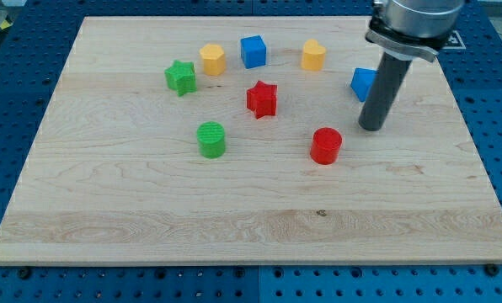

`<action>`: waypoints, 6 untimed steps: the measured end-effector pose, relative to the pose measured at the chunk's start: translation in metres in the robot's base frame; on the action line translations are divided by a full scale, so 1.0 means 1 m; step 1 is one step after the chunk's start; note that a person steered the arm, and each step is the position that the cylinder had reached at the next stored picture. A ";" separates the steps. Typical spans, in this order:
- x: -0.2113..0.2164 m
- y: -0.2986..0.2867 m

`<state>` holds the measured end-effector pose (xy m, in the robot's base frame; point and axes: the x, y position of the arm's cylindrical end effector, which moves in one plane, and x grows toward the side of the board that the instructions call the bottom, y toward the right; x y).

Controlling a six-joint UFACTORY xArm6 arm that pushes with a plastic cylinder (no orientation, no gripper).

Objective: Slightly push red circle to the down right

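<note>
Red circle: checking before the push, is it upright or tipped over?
Upright. The red circle rests flat on the board, round top face up. My tip is to its upper right, apart.

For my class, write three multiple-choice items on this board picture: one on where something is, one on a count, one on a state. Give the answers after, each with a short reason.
1. Where is my tip relative to the red circle?
A. To its upper right
B. To its lower left
C. Directly below it

2. How many red blocks are on the wooden board?
A. One
B. Two
C. Three

3. Is my tip touching the red circle?
A. Yes, pressed against it
B. No, bare board shows between them
C. It rests on top of it

Answers: 1 A, the rod ends right of and slightly above the circle. 2 B, the red circle and the red star. 3 B, a gap of wood separates them.
</note>
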<state>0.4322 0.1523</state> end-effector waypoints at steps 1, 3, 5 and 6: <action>-0.012 -0.030; 0.000 -0.091; 0.031 -0.094; 0.032 -0.065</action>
